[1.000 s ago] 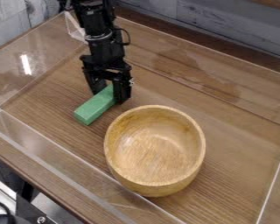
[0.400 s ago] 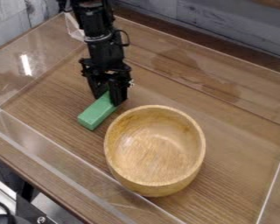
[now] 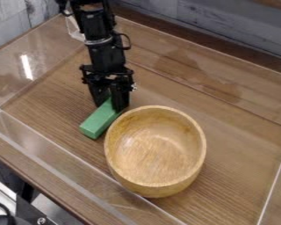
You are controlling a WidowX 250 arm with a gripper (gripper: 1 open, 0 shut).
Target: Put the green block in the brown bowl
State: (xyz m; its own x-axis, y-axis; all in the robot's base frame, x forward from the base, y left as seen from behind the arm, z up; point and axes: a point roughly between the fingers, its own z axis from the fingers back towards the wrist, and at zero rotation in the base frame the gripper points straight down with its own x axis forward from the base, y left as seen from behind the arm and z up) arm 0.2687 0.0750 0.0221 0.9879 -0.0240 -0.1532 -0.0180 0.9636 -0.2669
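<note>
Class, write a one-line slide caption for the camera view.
The robot's hand grips one end of the green block, close beside the brown bowl.

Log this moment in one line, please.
gripper: shut on green block | block: on table, beside bowl | bowl: nothing inside

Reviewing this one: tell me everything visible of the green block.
The green block is a small, elongated bar, plain bright green with no markings visible, and looks matte. It lies on the wooden table, at a slant, just beside the upper left edge of the brown bowl and outside it. The gripper is closed around its far end, hiding that part. Whether its near end is raised off the table cannot be told.
</note>
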